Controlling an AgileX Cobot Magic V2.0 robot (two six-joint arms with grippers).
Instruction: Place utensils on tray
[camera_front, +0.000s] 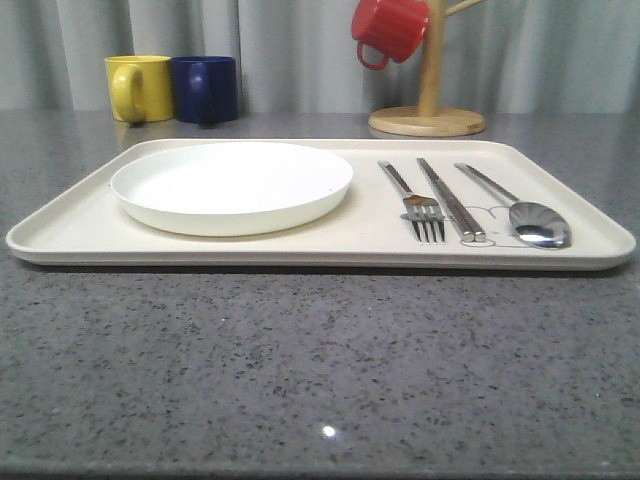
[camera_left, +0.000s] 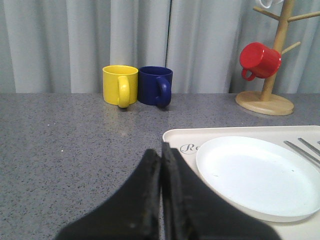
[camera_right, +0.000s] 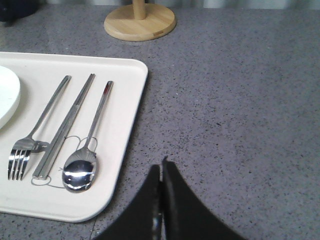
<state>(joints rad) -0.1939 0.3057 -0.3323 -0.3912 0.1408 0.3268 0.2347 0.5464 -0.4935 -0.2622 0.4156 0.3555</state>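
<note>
Fork (camera_front: 424, 212), chopsticks (camera_front: 452, 200) and spoon (camera_front: 535, 220) lie side by side on tray (camera_front: 330, 245).

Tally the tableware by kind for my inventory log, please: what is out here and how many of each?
Mugs: 4 (yellow mug, blue mug, red mug and white mug on the wooden mug tree)
Plate: 1
Tray: 1
Fork: 1
Chopsticks: 1 pair
Spoon: 1
Total: 9, plus the mug tree

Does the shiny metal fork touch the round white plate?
Apart. The front view shows bare cream tray between the fork and the plate.
</note>
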